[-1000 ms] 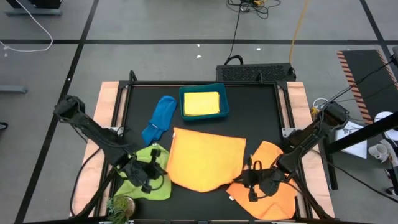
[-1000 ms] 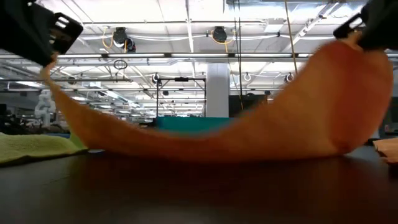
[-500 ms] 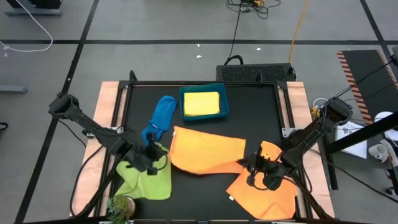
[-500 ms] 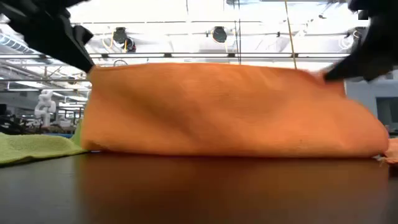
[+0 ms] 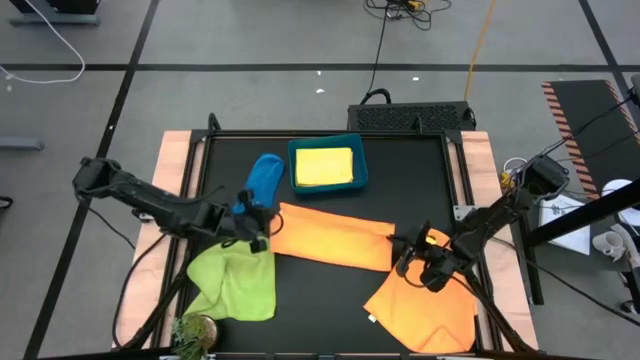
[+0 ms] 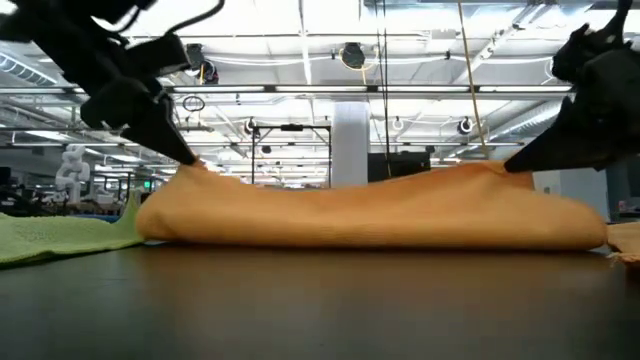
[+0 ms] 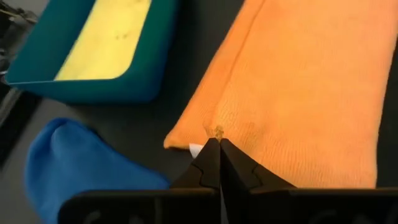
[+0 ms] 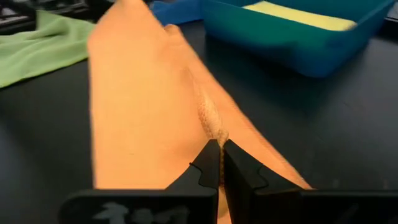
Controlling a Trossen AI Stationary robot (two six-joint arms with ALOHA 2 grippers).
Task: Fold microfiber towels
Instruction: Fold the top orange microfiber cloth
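Note:
An orange microfiber towel [image 5: 335, 238] lies folded as a long strip in the middle of the table. My left gripper [image 5: 262, 228] is shut on its left end and my right gripper [image 5: 405, 250] on its right end. A lime green towel [image 5: 240, 282] lies crumpled at the near left. A blue towel [image 5: 263, 180] lies bunched at the far left. A yellow towel [image 5: 322, 166] rests inside the teal bin [image 5: 362, 172]. A second orange towel [image 5: 425, 300] lies at the near right. My left gripper pinches the orange towel's top layer near its left corner [image 7: 217, 132] between the two fingertips, slanting down from the table's left. That corner is raised a little [image 6: 195, 170]; the rest lies on the table. My right gripper pinches the top layer near the towel's right end [image 8: 214, 134] between the fingertips, slanting down from the table's right. The cloth puckers at the tips. That end stands slightly raised [image 6: 495, 170], with the rest of the towel down on the table.
The teal bin stands just beyond the folded towel toward the far edge. Wooden rails [image 5: 175, 170] frame the dark tabletop at left and right. A small plant [image 5: 195, 330] sits at the near left corner. Bare dark surface [image 5: 320, 310] lies near the front edge.
Both grippers, still shut on the orange towel's near edge, have carried it toward the far edge and then down. The lifted half has folded over onto the far half, which stayed put. The towel now lies as a narrow two-layer strip.

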